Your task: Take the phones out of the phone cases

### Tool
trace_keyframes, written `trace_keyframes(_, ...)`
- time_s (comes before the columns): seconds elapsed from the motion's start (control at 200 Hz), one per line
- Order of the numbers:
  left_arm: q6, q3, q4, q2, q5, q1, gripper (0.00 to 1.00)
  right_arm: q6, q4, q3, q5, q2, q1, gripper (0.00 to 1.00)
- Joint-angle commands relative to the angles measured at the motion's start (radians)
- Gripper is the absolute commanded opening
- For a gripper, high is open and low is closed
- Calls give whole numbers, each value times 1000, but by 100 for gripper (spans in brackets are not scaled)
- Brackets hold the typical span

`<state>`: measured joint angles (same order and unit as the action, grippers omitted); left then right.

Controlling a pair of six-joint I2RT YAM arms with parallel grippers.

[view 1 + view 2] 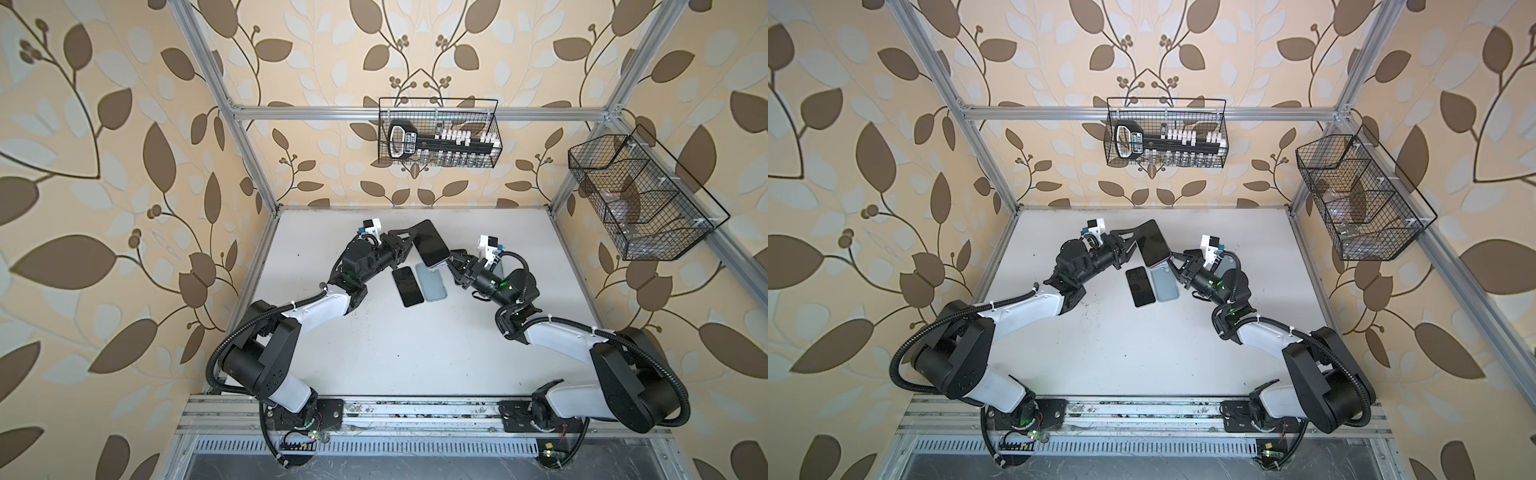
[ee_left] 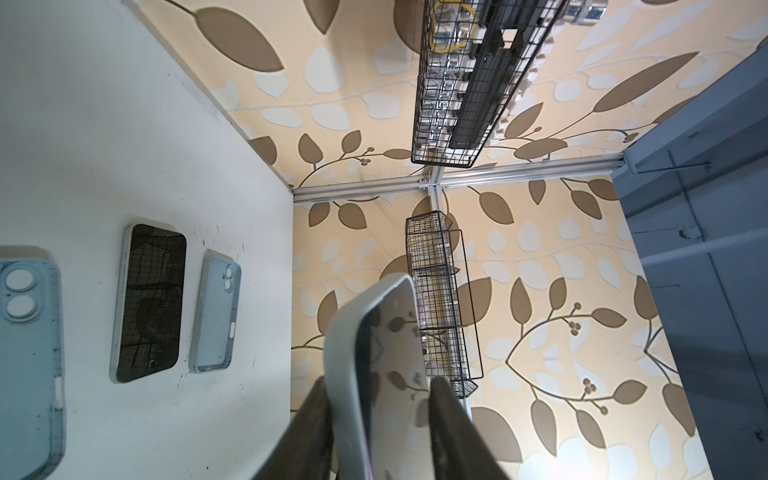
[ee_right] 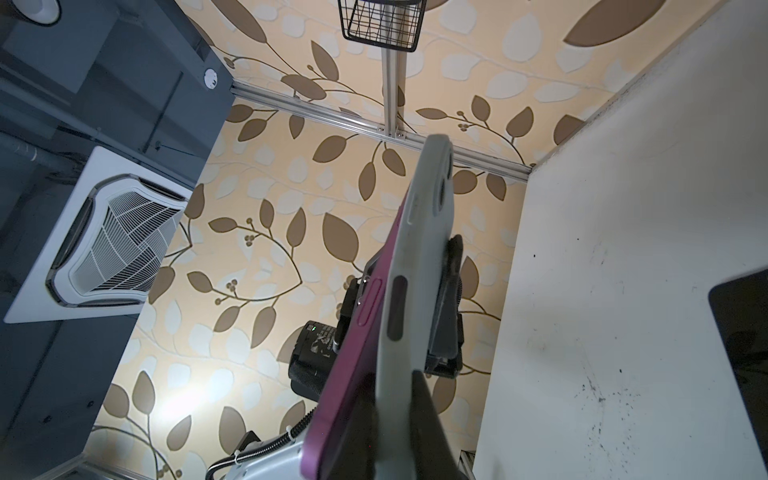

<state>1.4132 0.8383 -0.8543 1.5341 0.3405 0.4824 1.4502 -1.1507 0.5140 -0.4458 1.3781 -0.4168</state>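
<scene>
A phone (image 1: pixel 432 245) (image 1: pixel 1154 245) in a pale grey phone case (image 1: pixel 436 262) hangs tilted above the table between both arms. My left gripper (image 1: pixel 415 239) (image 2: pixel 378 382) is open around its far end; one finger lies along the case (image 2: pixel 345 353) and the other stands by the screen (image 2: pixel 395 353). My right gripper (image 1: pixel 451 262) (image 3: pixel 395 415) is shut on the case wall (image 3: pixel 424 257) at the near end. There the phone's pink edge (image 3: pixel 365 316) has lifted away from the case.
On the white table (image 1: pixel 374 353) a bare black phone (image 1: pixel 407 286) lies beside an empty light-blue case (image 1: pixel 431 282). Another phone (image 2: pixel 149 303) and another case (image 2: pixel 216 311) lie under the right arm. Wire baskets hang on the back wall (image 1: pixel 440 133) and on the right frame (image 1: pixel 640 199).
</scene>
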Motion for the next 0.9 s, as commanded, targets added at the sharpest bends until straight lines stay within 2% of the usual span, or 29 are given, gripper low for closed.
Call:
trace_keyframes(0.0,-24,19,-31,-20,9,-14,51,47,-131,-3,35,14,-4,0)
trace_keyframes(0.1,-31,21,-1,-29,12,-14,64,33,-135,1,47,22,-8,0)
trace_keyframes(0.37,-12,2,52,-73,-4,-12,76,30,-159,10,92,58,-20,0)
trace_keyframes(0.4,-15,1,72,-84,-7,-11,88,32,-167,12,98,66,-22,0)
trace_keyframes(0.465,-33,-4,120,-125,-21,-10,98,32,-173,19,101,82,-24,0)
trace_keyframes(0.685,-108,-9,412,-275,-109,7,99,41,-221,32,110,146,-33,0)
trace_keyframes(0.895,-15,44,747,-400,-189,81,99,15,-219,53,131,190,-55,0)
